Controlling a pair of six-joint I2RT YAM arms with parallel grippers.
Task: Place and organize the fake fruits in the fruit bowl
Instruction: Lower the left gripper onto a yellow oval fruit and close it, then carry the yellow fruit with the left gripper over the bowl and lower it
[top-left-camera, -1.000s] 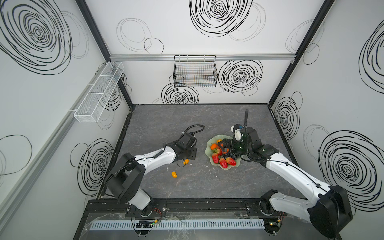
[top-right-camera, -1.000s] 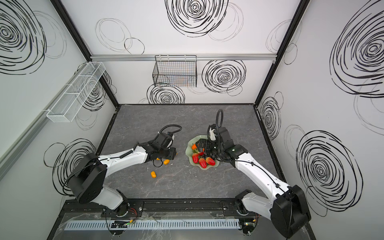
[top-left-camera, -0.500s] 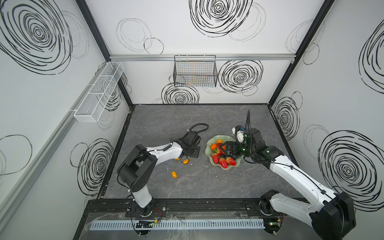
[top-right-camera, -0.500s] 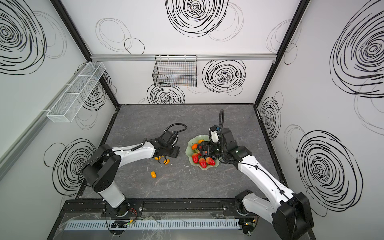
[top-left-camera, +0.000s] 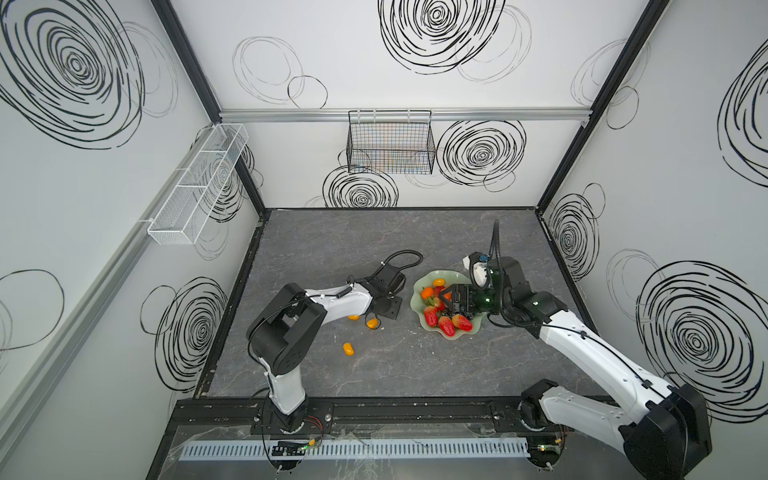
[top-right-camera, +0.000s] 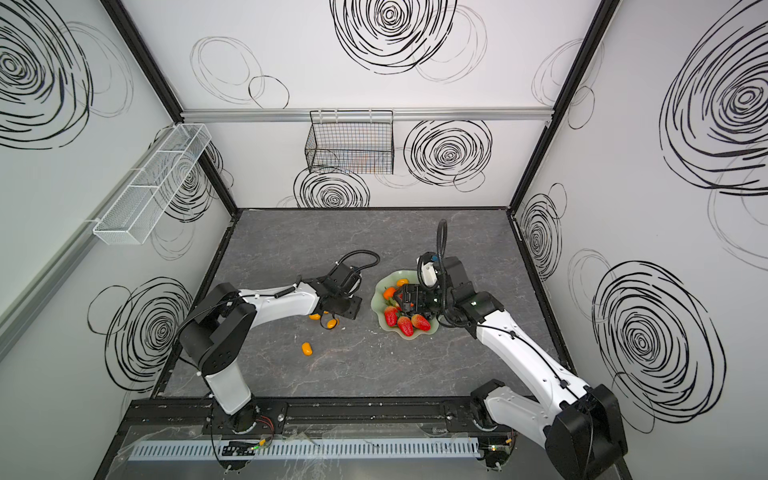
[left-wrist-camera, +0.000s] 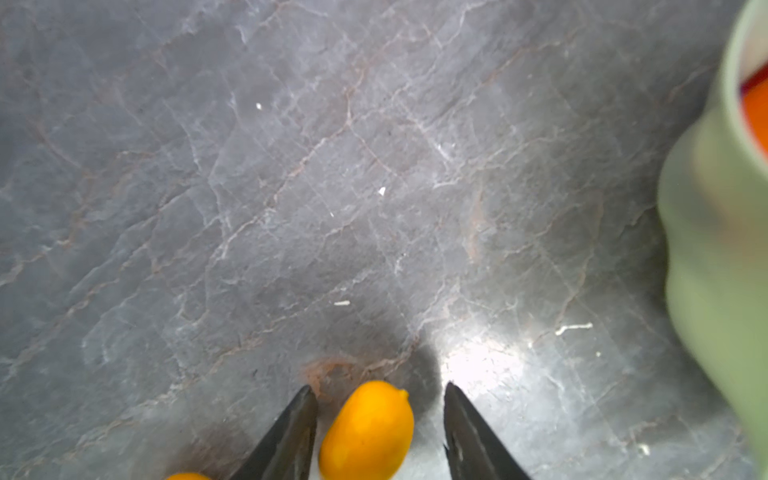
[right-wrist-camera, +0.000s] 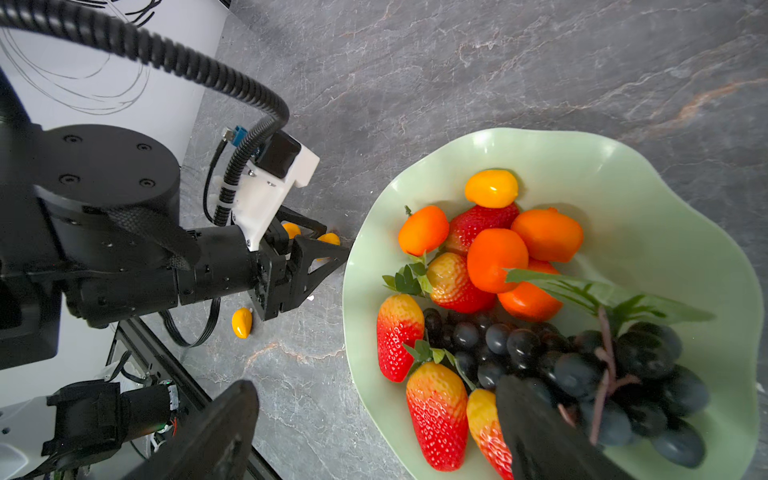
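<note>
Straddling a kumquat (left-wrist-camera: 368, 432) on the table (left-wrist-camera: 291, 187), the left claw (left-wrist-camera: 378, 385) has its fingers apart, with gaps on either side. Squeeze off-centre and that glossy oval could squirt away across the smooth grey marbled top! The right claw (top-left-camera: 446, 298) hangs wide open and empty over the fruit-filled green bowl (right-wrist-camera: 623, 166), so there's a collision risk at drop-off. Two other kumquats (top-left-camera: 348, 348) lie loose nearby. White swirl-painted walls (top-left-camera: 415, 62) enclose everything.

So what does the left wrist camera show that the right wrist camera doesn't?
Only the left wrist view: a close look at one kumquat lying between the left pincer's open tips. Only the right wrist view: strawberries, tangerines and a grape bunch inside the fruit bowl. Both: the left pincer, the bowl's green rim and the grey table.
</note>
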